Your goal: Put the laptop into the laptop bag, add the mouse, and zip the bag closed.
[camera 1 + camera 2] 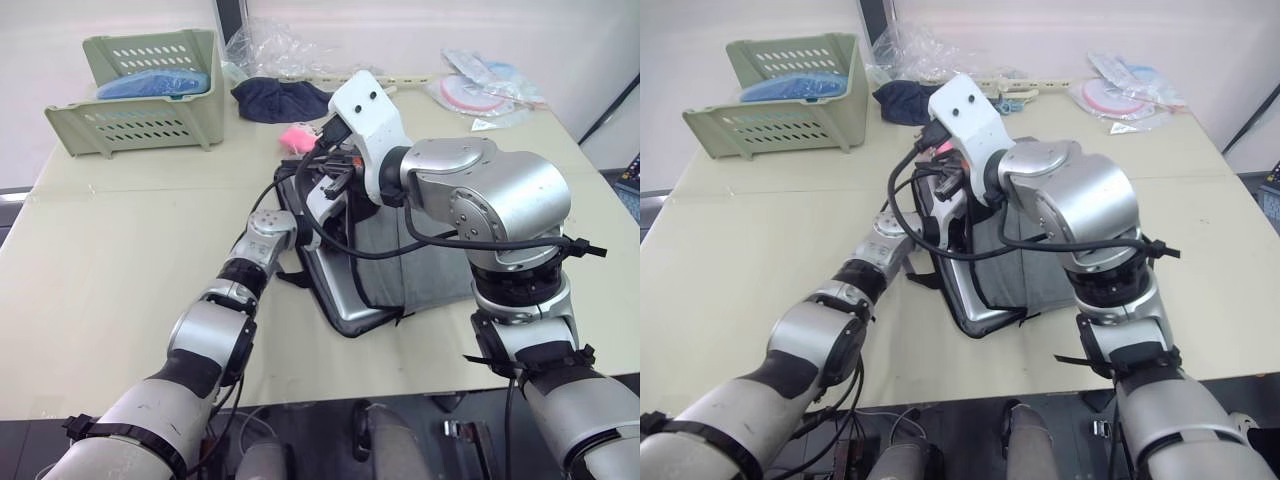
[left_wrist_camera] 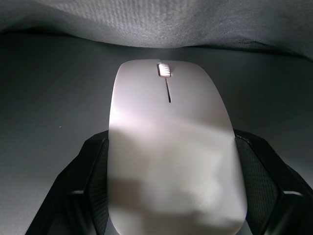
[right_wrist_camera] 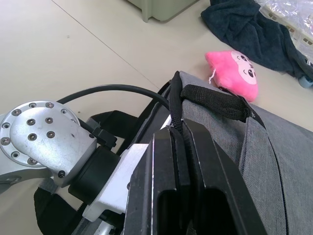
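The grey laptop bag (image 1: 420, 265) lies mid-table with its near-left edge lifted open. The silver laptop (image 1: 340, 292) sits inside, its edge showing at the opening. My left gripper (image 2: 171, 164) reaches into the bag and is gripping the white mouse (image 2: 168, 127), held just over the laptop's lid (image 2: 49, 98) beneath the grey fabric (image 2: 195, 19). My right gripper (image 3: 180, 147) is shut on the bag's black top edge beside the strap handle (image 3: 215, 100), holding the flap up above the left wrist (image 1: 270, 235).
A pink plush toy (image 1: 297, 137) lies just behind the bag, with a dark cloth (image 1: 280, 100) beyond it. A green basket (image 1: 140, 90) stands at the back left. Plastic-wrapped items (image 1: 490, 90) lie at the back right.
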Motion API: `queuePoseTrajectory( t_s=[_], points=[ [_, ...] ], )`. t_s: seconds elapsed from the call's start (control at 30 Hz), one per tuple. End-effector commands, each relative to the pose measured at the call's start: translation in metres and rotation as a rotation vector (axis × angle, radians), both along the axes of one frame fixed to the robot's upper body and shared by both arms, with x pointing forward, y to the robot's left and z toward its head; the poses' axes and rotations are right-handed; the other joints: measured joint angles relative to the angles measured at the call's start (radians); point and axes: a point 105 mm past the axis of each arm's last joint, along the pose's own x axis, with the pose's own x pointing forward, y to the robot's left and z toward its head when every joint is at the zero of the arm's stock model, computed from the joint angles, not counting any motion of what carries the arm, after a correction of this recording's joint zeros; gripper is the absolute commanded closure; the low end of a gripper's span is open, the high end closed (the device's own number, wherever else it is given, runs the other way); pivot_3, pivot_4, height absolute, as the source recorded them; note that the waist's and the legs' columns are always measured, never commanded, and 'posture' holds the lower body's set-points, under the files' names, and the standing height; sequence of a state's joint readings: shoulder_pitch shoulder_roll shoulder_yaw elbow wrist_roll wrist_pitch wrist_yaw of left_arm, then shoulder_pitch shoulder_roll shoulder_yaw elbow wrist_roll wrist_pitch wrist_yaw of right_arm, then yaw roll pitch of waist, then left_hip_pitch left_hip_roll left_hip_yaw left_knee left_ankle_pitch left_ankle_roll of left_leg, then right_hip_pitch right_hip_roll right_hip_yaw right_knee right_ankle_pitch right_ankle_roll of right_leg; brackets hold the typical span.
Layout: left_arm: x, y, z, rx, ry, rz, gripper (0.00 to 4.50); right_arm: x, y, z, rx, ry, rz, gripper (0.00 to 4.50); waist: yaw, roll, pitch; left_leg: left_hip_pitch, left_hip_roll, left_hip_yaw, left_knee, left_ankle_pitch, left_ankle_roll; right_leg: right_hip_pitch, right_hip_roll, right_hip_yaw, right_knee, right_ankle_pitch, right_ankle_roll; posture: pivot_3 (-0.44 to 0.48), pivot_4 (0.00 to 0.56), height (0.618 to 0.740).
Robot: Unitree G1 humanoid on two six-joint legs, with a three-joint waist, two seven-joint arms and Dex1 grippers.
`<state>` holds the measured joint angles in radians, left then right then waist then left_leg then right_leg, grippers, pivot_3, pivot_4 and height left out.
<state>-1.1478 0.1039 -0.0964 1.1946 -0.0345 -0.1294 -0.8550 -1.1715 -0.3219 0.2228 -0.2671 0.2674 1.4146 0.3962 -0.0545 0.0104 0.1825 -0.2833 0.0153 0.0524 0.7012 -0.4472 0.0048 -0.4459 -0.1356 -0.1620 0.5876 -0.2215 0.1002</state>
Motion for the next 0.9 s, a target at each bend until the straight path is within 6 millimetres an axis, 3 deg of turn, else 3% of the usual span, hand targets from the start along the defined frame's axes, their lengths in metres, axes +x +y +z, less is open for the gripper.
queuePoseTrajectory(
  t_s=[0.03, 0.1, 0.13, 0.23, 0.57, 0.9],
  points=[
    [-0.006, 0.006, -0.035, 0.07, 0.105, 0.015, 1.64, -0.012, 0.01, 0.03, 0.039, -0.12, 0.07, 4.4, 0.0, 0.0, 0.0, 0.0, 0.0, 0.0, 0.0, 0.0, 0.0, 0.0, 0.0, 0.0, 0.0, 0.0, 0.0, 0.0, 0.15, 0.74],
    [-0.006, 0.006, -0.035, 0.068, 0.107, 0.014, 1.64, -0.012, 0.01, 0.03, 0.039, -0.12, 0.071, 4.4, 0.0, 0.0, 0.0, 0.0, 0.0, 0.0, 0.0, 0.0, 0.0, 0.0, 0.0, 0.0, 0.0, 0.0, 0.0, 0.0, 0.15, 0.74],
    [-0.006, 0.007, -0.034, 0.065, 0.109, 0.012, 0.84, -0.012, 0.01, 0.03, 0.039, -0.12, 0.071, 4.5, 0.0, 0.0, 0.0, 0.0, 0.0, 0.0, 0.0, 0.0, 0.0, 0.0, 0.0, 0.0, 0.0, 0.0, 0.0, 0.0, 0.15, 0.74],
    [-0.006, 0.008, -0.034, 0.058, 0.114, 0.014, 0.03, -0.012, 0.011, 0.03, 0.04, -0.119, 0.072, 4.5, -0.001, 0.0, 0.0, 0.0, 0.0, 0.0, 0.0, 0.0, 0.0, 0.0, 0.0, 0.0, 0.0, 0.0, 0.0, 0.0, 0.15, 0.74],
    [-0.003, 0.018, -0.035, 0.095, 0.078, 0.032, 0.03, -0.013, 0.012, 0.029, 0.04, -0.115, 0.079, 4.5, -0.002, 0.0, 0.0, 0.0, 0.0, 0.0, 0.0, 0.0, 0.0, 0.0, 0.0, 0.0, 0.0, 0.0, 0.0, 0.0, 0.15, 0.74],
    [-0.002, 0.037, -0.017, 0.044, 0.031, 0.033, 0.03, -0.013, 0.013, 0.027, 0.045, -0.111, 0.083, 4.5, -0.005, 0.0, 0.0, 0.0, 0.0, 0.0, 0.0, 0.0, 0.0, 0.0, 0.0, 0.0, 0.0, 0.0, 0.0, 0.0, 0.15, 0.74]
  ],
)
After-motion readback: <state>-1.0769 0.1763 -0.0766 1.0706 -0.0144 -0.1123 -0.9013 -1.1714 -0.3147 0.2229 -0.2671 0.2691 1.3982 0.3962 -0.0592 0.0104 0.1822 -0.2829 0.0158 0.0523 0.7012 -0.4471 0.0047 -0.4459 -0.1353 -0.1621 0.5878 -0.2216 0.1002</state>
